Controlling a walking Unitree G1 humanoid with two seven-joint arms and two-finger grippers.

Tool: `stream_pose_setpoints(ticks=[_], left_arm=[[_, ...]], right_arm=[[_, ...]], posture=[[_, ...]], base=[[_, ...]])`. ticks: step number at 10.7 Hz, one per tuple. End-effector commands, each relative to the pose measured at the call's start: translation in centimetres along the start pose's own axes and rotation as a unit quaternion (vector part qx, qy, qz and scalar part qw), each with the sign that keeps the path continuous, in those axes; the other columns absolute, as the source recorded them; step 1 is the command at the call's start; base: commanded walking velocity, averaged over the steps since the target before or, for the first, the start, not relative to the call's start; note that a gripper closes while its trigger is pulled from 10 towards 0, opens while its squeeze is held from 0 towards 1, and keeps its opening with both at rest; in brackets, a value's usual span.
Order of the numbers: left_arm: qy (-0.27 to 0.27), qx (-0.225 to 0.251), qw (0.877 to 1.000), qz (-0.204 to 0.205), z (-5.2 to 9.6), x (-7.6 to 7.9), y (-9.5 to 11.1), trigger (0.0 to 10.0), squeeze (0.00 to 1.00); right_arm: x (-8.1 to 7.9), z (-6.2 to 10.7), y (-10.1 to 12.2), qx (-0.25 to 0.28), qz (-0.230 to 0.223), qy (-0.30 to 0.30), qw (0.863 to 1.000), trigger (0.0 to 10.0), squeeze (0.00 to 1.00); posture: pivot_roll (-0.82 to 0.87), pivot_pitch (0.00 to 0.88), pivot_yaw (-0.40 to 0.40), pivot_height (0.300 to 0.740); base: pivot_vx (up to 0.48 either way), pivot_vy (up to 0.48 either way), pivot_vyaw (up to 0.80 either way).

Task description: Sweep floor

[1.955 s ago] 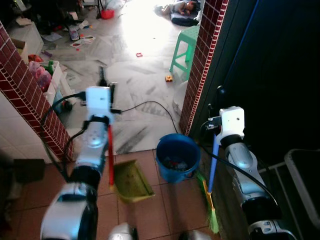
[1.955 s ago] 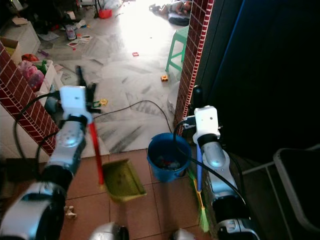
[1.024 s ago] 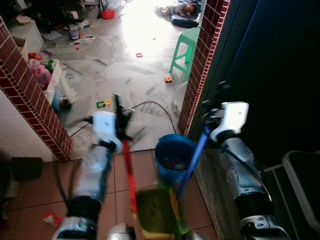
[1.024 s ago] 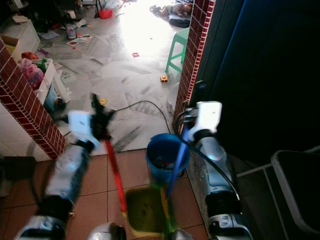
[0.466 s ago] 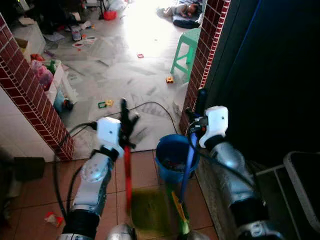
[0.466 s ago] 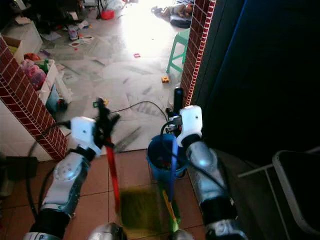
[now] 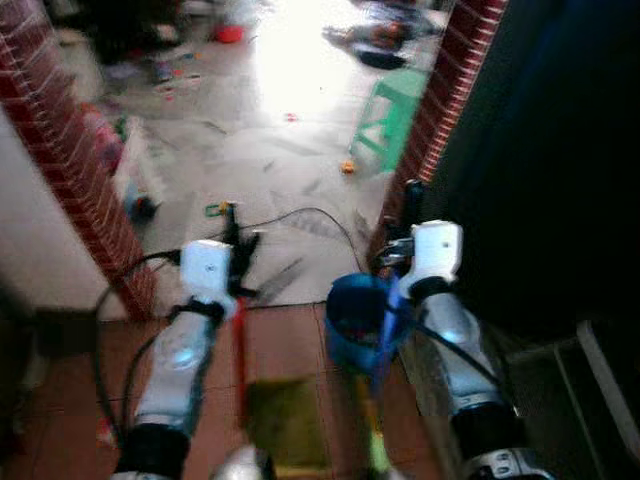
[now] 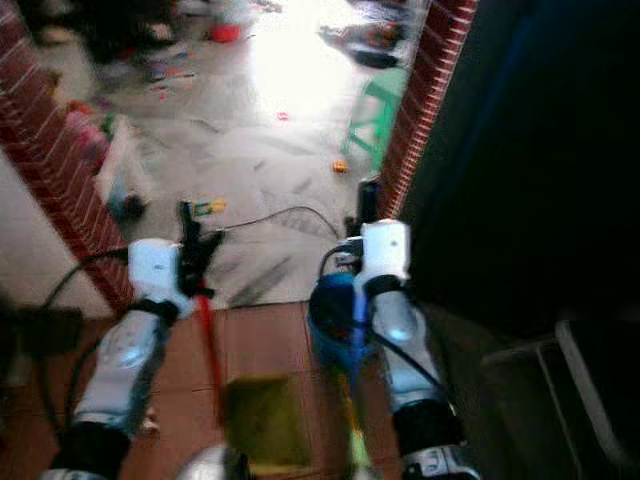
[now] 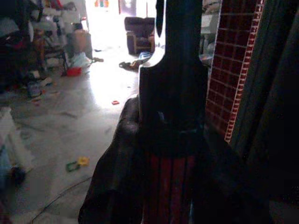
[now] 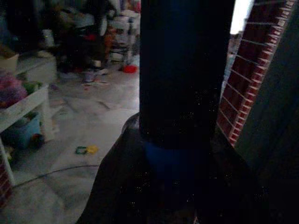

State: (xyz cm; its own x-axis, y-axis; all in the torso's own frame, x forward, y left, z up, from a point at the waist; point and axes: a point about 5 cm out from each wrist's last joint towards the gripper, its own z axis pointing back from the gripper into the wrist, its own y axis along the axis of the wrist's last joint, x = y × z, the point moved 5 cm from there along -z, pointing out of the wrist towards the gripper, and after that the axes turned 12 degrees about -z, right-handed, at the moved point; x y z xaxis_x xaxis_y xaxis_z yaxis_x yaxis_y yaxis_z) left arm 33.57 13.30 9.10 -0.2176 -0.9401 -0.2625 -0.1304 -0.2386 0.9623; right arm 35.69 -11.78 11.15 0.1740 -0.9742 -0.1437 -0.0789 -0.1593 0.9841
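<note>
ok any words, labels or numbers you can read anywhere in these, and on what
None can be read; the head views are blurred.
blue bucket: no label shows.
green dustpan with its red handle, held in the left pincer: no print shows.
broom's blue handle, held in the right pincer: no print shows.
Litter on the far floor: too small and blurred to tell.

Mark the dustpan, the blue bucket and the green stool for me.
dustpan (image 7: 287, 425), left eye view, middle of its green tray
blue bucket (image 7: 346, 345), left eye view, its front wall
green stool (image 7: 389, 95), left eye view, its seat top
</note>
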Motion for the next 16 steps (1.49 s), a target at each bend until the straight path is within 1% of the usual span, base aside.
stream_pose_setpoints(ticks=[1, 2, 3, 4, 5, 6, 8, 10, 12, 14, 15, 16], left_arm=[[-0.007, 0.025, 1.0, -0.007, -0.7, 0.8, 1.3, 10.0, 0.0], [-0.002, 0.02, 1.0, -0.02, -0.6, 1.5, 1.4, 10.0, 0.0], [-0.008, 0.021, 0.999, -0.026, -0.9, 1.6, 1.4, 10.0, 0.0], [-0.009, 0.022, 0.999, -0.027, -1.6, 1.4, 1.7, 10.0, 0.0], [-0.013, 0.032, 0.999, -0.028, -2.2, 1.7, 2.3, 10.0, 0.0], [-0.015, 0.043, 0.999, -0.029, -2.5, 2.1, 2.9, 10.0, 0.0], [-0.01, 0.054, 0.998, -0.039, -2.8, 2.5, 3.8, 10.0, 0.0], [-0.001, 0.066, 0.997, -0.034, -3.3, 2.3, 4.8, 10.0, 0.0], [0.001, 0.069, 0.997, -0.032, -3.3, 2.6, 5.2, 10.0, 0.0], [-0.007, 0.057, 0.998, -0.018, -2.7, 3.0, 4.5, 10.0, 0.0], [-0.014, 0.051, 0.999, -0.012, -2.5, 3.4, 4.1, 10.0, 0.0], [-0.02, 0.051, 0.998, -0.008, -2.6, 3.5, 4.2, 10.0, 0.0]], right_arm=[[1.1, -0.3, 0.7, 0.014, 0.002, -0.018, 1.0, 10.0, 0.0], [0.4, -1.1, 0.6, 0.011, -0.003, -0.001, 1.0, 10.0, 0.0], [-0.1, -1.0, 0.9, 0.023, 0.001, 0.005, 1.0, 10.0, 0.0], [0.1, -1.0, 0.9, 0.025, -0.001, -0.001, 1.0, 10.0, 0.0], [-0.1, -1.1, 1.1, 0.031, 0.014, 0.004, 0.999, 10.0, 0.0], [-0.2, -1.4, 1.3, 0.036, 0.013, 0.009, 0.999, 10.0, 0.0], [0.0, -1.5, 1.4, 0.038, 0.025, 0.008, 0.999, 10.0, 0.0], [-0.1, -1.8, 1.6, 0.04, 0.025, 0.01, 0.999, 10.0, 0.0], [-0.1, -1.8, 1.6, 0.042, 0.025, 0.012, 0.999, 10.0, 0.0], [0.2, -1.7, 1.6, 0.042, 0.029, 0.005, 0.999, 10.0, 0.0], [0.4, -1.6, 1.6, 0.043, 0.026, 0.001, 0.999, 10.0, 0.0], [0.5, -1.6, 1.6, 0.044, 0.03, -0.002, 0.999, 10.0, 0.0]], posture=[[0.05, 0.0, -0.042, 0.74], [0.04, 0.0, -0.002, 0.74], [0.02, 0.0, 0.026, 0.74], [0.01, 0.0, 0.032, 0.74], [0.0, 0.0, 0.033, 0.74], [0.0, 0.0, 0.029, 0.74], [0.0, 0.0, 0.027, 0.74], [0.0, 0.0, 0.028, 0.74], [0.0, 0.0, 0.028, 0.74], [-0.01, 0.0, 0.032, 0.74], [-0.01, 0.0, 0.034, 0.74], [-0.01, 0.0, 0.035, 0.74]], base=[[0.0, 0.48, 0.0], [0.0, 0.48, 0.0], [0.0, 0.48, 0.0], [0.0, 0.48, 0.0], [0.0, 0.48, 0.0], [0.0, 0.48, 0.79], [0.0, 0.0, 0.79], [0.0, 0.0, 0.79], [0.0, 0.0, 0.79], [0.0, 0.0, 0.64], [0.0, 0.0, 0.0], [0.0, 0.0, 0.0]])
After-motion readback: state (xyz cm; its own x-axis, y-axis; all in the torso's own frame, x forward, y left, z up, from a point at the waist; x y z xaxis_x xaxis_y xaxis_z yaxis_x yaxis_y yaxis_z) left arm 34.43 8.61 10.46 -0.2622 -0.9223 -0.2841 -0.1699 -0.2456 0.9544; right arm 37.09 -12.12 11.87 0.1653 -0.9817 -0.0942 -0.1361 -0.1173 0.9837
